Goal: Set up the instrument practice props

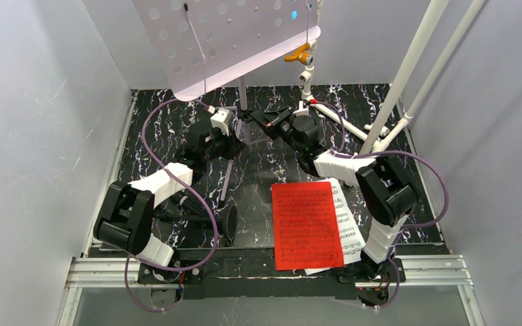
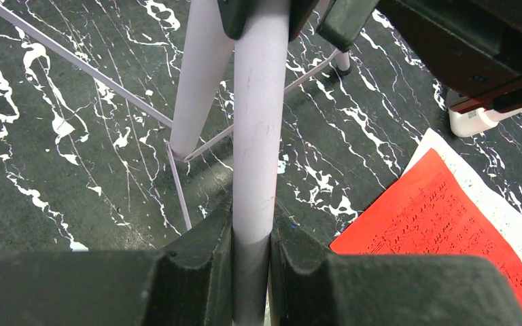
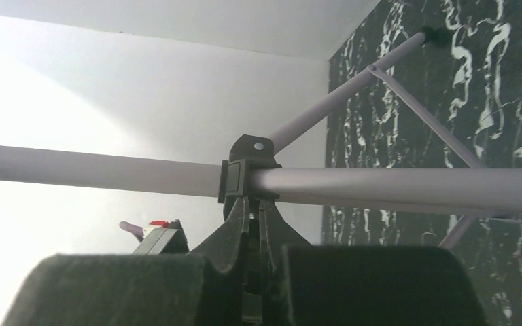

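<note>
Steady pole (image 2: 258,136) of stand (image 1: 231,34), upright at 12 o'clock on desk (image 1: 258,170), with left hand (image 2: 251,238) clamped tight around it. Work collar (image 3: 248,166), pinched in nearly closed right hand (image 3: 253,224), slowly, without tilting stand.

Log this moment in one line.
left gripper: shut on music stand pole | right gripper: shut on stand collar | red page: flat on table, over white page

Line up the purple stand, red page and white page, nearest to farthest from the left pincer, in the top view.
1. Purple stand: its pole is inside the left pincer.
2. Red page: on the table, off to its right.
3. White page: peeking out beyond the red page's right edge.
</note>
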### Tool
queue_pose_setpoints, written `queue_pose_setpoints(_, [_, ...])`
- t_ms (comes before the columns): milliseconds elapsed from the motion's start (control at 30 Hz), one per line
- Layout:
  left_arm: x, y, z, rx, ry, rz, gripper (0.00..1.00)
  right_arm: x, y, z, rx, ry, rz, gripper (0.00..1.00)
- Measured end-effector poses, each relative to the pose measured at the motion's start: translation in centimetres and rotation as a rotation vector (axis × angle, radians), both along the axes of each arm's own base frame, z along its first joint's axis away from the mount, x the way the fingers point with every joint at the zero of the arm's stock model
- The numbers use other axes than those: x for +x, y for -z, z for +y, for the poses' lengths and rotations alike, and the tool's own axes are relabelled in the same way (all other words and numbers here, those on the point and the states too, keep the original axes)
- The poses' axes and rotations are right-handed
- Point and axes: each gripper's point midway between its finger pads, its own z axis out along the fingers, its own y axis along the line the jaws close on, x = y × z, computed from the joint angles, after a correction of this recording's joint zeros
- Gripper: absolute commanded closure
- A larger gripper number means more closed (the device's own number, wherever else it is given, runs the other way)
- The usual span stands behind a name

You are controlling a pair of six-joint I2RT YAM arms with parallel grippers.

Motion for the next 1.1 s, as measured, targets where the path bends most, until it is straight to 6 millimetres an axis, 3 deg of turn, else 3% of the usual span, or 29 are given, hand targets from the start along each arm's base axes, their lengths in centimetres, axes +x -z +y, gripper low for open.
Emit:
queue_pose_setpoints(200, [-0.1,0.1,0.1,0.001,0.001,0.006,1.00,-0.2,0.3,-0.1,0.141,-0.021,0.038,0.82])
queue_pose_setpoints(367, [-0.5,0.2,-0.2,0.000,0.020,0.017,1.00,-1.1,0.8,-0.5,0.265,-0.061,0.074,0.57])
queue_pose_setpoints(500, [-0.6,0.2,-0.2,-0.001,0.021,0.018,1.00,-1.6,1.9,-0.5,0.193,-0.073,0.072,0.38])
queue_pose_setpoints(667, [-0.6,0.2,-0.2,-0.001,0.022,0.018,1.00,-2.1,2.5,-1.8,-0.116,-0.041,-0.019,0.17])
queue_pose_setpoints(867, [-0.5,0.0,-0.3,-0.011,0.018,0.020,1.00,-5.2,5.8,-3.5,-0.704,-0.110,-0.225,0.09])
queue_pose_setpoints(1000, [-0.5,0.0,-0.3,-0.015,0.017,0.023,1.00,-8.2,7.0,-1.8,-1.120,-0.233,-0.561,0.09])
queue_pose_setpoints(1100, [-0.5,0.0,-0.3,-0.016,0.017,0.024,1.00,-10.3,7.1,-0.2,-1.328,-0.334,-0.861,0.08])
